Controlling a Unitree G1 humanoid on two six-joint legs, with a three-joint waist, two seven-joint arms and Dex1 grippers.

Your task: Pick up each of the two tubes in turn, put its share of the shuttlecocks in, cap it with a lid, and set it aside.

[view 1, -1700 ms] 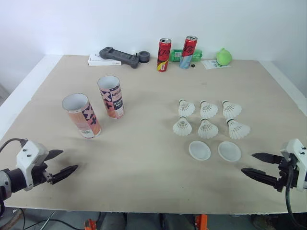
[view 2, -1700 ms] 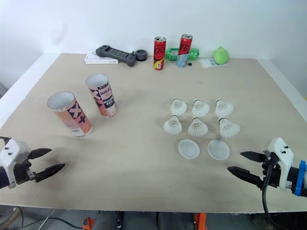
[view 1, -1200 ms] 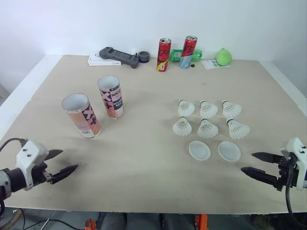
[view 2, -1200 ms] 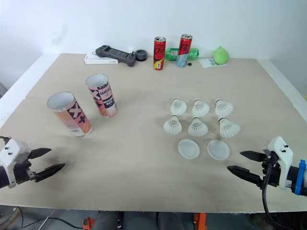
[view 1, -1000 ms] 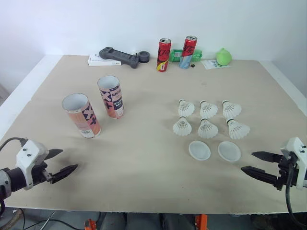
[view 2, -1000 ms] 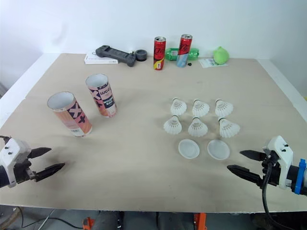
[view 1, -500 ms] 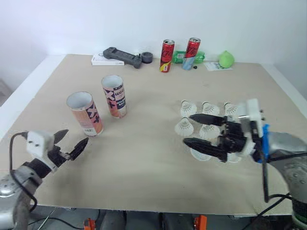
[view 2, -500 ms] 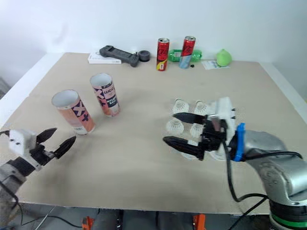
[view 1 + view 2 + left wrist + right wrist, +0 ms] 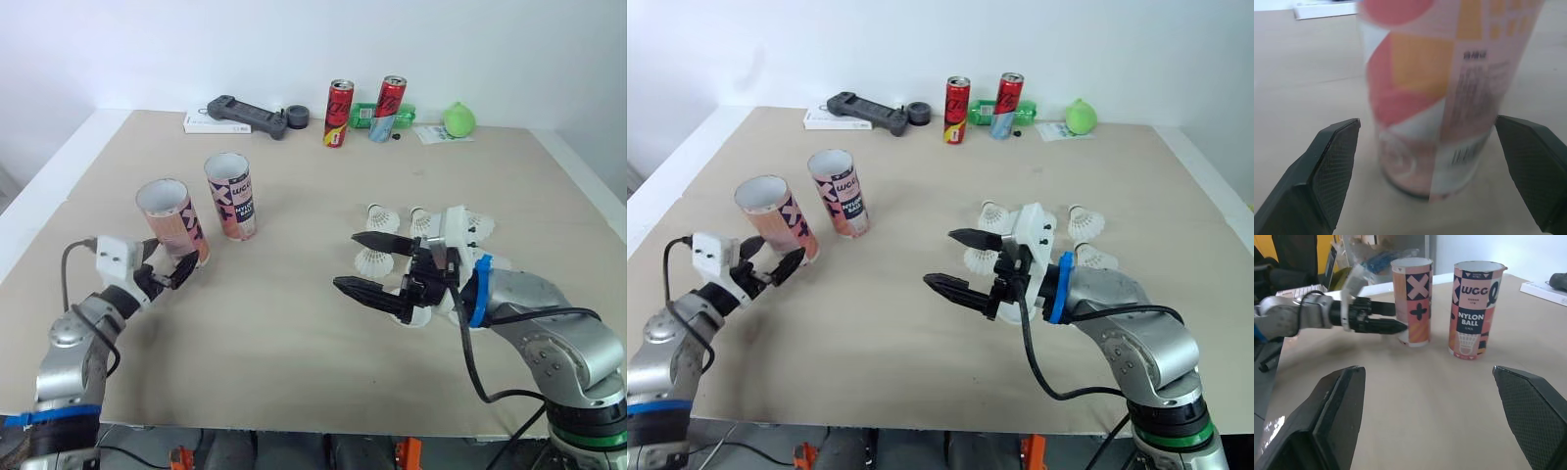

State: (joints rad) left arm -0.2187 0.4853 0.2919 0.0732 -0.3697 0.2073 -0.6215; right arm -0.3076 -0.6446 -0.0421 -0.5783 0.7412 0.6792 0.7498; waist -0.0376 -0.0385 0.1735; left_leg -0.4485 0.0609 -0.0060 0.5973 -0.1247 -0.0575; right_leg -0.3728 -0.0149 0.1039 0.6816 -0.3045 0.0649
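Observation:
Two pink patterned tubes stand upright and open-topped on the left half of the table: the near tube (image 9: pixel 172 220) and the tube (image 9: pixel 231 196) printed "nylon ball". My left gripper (image 9: pixel 171 272) is open at the near tube's base, one finger on each side of the near tube (image 9: pixel 1440 88), not touching it. My right gripper (image 9: pixel 364 264) is open and empty, hovering low near the table's middle and pointing toward the tubes. Several white shuttlecocks (image 9: pixel 382 217) lie just behind it, partly hidden. The lids are mostly hidden under the right hand.
Along the far edge are a grey controller (image 9: pixel 240 115) on a white box, a tape roll (image 9: pixel 297 117), two red cans (image 9: pixel 337 113), a green bottle and a green ball (image 9: pixel 458 119). Bare table (image 9: pixel 284 333) lies between the two grippers.
My left gripper has moved forward from the near-left area up to the near tube's base. The right gripper, which came in from the right edge, has edged further left past the shuttlecocks.

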